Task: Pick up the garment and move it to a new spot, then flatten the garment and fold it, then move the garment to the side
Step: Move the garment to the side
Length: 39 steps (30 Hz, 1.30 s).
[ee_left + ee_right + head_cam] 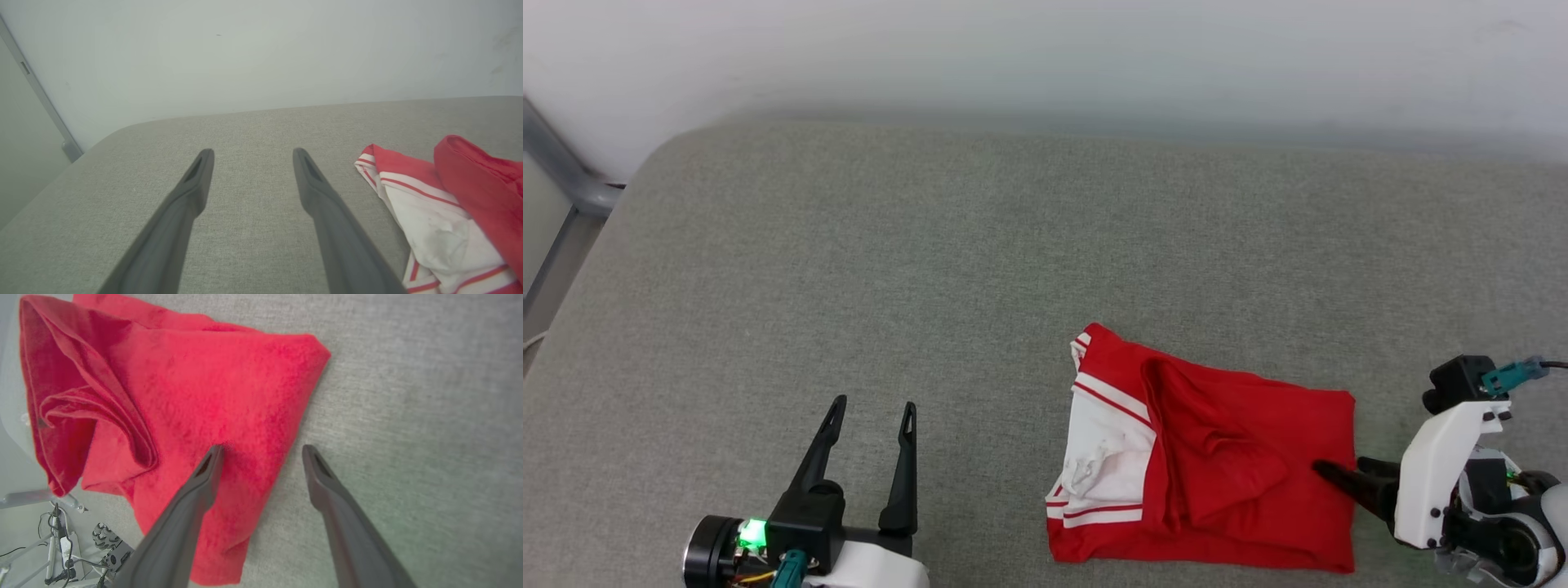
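Both jaws wide, empty — right pair astride garment [1241, 474] edge.

Your garment [1217, 482] at five o'clock is soft, matt cloth; the grey surface [931, 269] under it is coarse-woven fabric.

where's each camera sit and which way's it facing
Head view: on the head, facing forward and down at the garment on the grey cushion; left fingers, right fingers show.
Left wrist view: left wrist, along open left fingers toward the wall.
Right wrist view: right wrist, down at the garment's edge, open right fingers.
All share the garment.
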### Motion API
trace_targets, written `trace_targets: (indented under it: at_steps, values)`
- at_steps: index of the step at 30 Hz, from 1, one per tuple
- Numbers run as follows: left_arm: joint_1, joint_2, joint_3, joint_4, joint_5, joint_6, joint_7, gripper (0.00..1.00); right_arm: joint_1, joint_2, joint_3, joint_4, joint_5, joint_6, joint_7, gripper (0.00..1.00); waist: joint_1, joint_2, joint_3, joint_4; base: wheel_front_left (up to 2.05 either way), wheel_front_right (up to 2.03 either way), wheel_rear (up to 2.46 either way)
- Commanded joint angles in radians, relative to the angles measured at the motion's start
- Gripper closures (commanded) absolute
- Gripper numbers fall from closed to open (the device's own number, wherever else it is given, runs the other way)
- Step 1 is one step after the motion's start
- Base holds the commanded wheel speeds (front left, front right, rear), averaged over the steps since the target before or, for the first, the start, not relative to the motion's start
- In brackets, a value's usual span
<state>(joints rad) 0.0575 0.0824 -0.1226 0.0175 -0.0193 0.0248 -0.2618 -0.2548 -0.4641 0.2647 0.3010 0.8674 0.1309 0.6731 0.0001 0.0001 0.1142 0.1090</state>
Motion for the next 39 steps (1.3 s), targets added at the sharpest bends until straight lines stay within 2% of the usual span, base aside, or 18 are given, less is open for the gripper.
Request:
trace_targets:
  at_steps: [1, 10, 14, 15, 16, 28, 35, 39]
  values:
    - [-0.018, -0.005, -0.002, 0.0, 0.006, -0.003, -0.004, 0.0, -0.022, 0.013, 0.012, 0.024, 0.002, -0.001, -0.011, 0.0, -0.0001, -0.0001, 0.027, 0.02, 0.0, 0.0, 0.0]
    - [-0.052, -0.01, -0.009, 0.005, 0.006, -0.003, -0.004, 0.0, -0.061, 0.059, 0.122, 0.133, 0.033, -0.001, -0.075, 0.0, -0.0001, -0.0001, 0.078, 0.036, 0.0, 0.0, 0.0]
    - [-0.068, -0.012, -0.014, 0.009, 0.006, -0.004, -0.004, 0.0, -0.072, 0.051, 0.171, 0.148, 0.05, -0.001, -0.104, 0.0, -0.0001, -0.0001, 0.084, 0.037, 0.0, 0.0, 0.0]
    - [-0.067, -0.012, -0.014, 0.01, 0.006, -0.004, -0.004, 0.0, -0.076, 0.043, 0.18, 0.147, 0.054, -0.001, -0.113, 0.62, -0.0001, -0.0001, 0.083, 0.036, 0.0, 0.0, 0.0]
    - [-0.066, -0.012, -0.015, 0.011, 0.005, -0.003, -0.004, 0.0, -0.08, 0.034, 0.188, 0.142, 0.057, -0.001, -0.125, 1.0, -0.0001, -0.0001, 0.081, 0.034, 0.0, 0.0, 0.0]
    - [-0.023, -0.013, -0.004, 0.015, 0.002, 0.0, -0.004, 0.0, -0.129, -0.081, 0.235, -0.024, 0.113, -0.001, -0.257, 1.0, -0.0001, -0.0001, 0.019, -0.034, 0.0, 0.0, 0.0]
    - [-0.005, -0.01, 0.01, 0.001, 0.001, 0.007, -0.004, 0.0, -0.157, -0.181, 0.26, -0.136, 0.047, -0.001, -0.269, 1.0, -0.0001, -0.0001, 0.003, -0.121, 0.0, 0.0, 0.0]
    - [-0.011, -0.01, 0.011, -0.012, 0.004, 0.006, -0.004, 0.0, -0.165, -0.228, 0.246, -0.16, 0.024, -0.001, -0.267, 1.0, -0.0001, -0.0001, 0.011, -0.16, 0.0, 0.0, 0.0]
